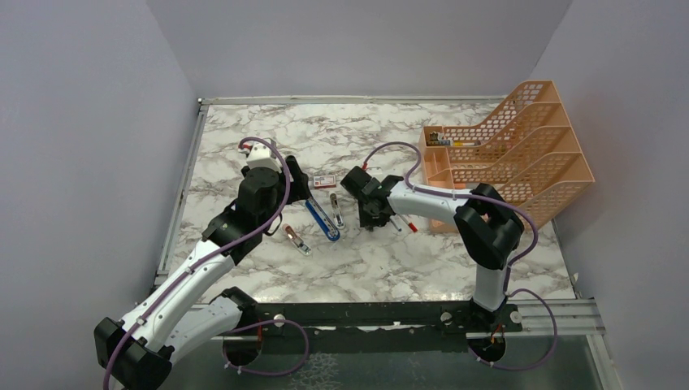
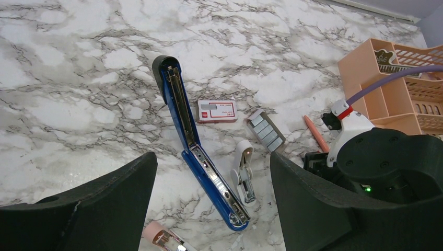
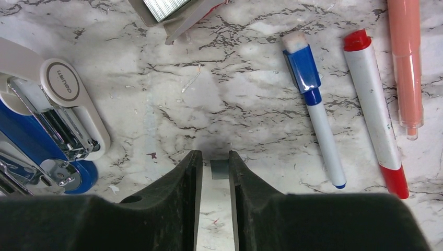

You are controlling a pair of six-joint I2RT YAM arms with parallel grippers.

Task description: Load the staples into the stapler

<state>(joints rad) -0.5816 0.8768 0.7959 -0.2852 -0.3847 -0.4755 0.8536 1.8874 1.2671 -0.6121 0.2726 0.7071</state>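
— Over the middle of the desk (image 1: 244,130), how do the arms stand?

— The left arm (image 1: 203,260) reaches up from the near left corner, its wrist bent down over the stapler (image 2: 201,157). The right arm (image 1: 422,199) folds at the elbow and stretches leftward, its tip pointing down at the marble.

— What room is there around them?

— Bare marble runs behind both wrists to the back rim, and in front toward the bases. An orange file rack (image 1: 520,154) fills the back right corner, near the right elbow. The two wrists are near each other, with the stapler and a small white stapler (image 2: 243,170) between them.

— And the end effectors?

— The left end effector (image 2: 212,172) hangs wide open over the stapler and holds nothing. The stapler lies opened flat, silver channel up. The right end effector (image 3: 215,157) is part open around a short grey staple strip (image 3: 220,169), not yet closed on it, low over the desk. Whether the strip touches the marble, I cannot tell. The red-and-white box sleeve (image 2: 216,111) lies just beside the stapler, and the grey tray (image 2: 266,129) with more staples is near it. A blue-capped pen (image 3: 316,110) and a red-capped pen (image 3: 373,112) lie off to one side.
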